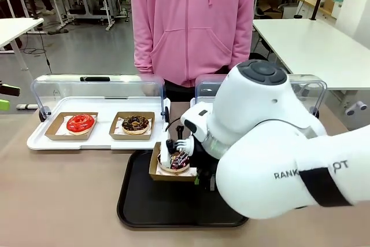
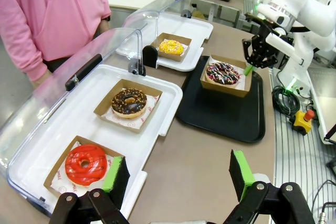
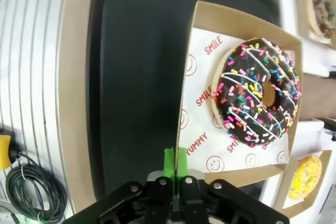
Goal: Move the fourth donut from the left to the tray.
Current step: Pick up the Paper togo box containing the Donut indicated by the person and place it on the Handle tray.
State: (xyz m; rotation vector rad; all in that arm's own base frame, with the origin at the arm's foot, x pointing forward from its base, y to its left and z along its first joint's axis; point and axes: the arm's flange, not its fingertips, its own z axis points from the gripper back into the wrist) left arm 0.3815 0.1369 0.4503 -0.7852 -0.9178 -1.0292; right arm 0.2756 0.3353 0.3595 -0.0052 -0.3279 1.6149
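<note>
The fourth donut (image 1: 174,161) (image 2: 223,73) (image 3: 257,90), chocolate-glazed with white drizzle and coloured sprinkles, lies in its brown cardboard holder (image 3: 205,145). The holder is over the far part of the black tray (image 1: 173,206) (image 2: 220,114) (image 3: 136,77); whether it rests on it I cannot tell. My right gripper (image 1: 195,173) (image 2: 251,66) (image 3: 175,156) is shut on the holder's side wall, its green pads pinched together. In the left wrist view, my left gripper (image 2: 178,174) stands open with nothing between its fingers, above the table's edge by the left white tray.
A white tray (image 1: 34,142) with its clear lid up holds a red donut (image 1: 80,123) and a chocolate donut with yellowish sprinkles (image 1: 136,124). A second white tray (image 2: 197,30) holds a yellow donut (image 2: 171,47). A person in a pink hoodie (image 1: 193,21) stands at the far side.
</note>
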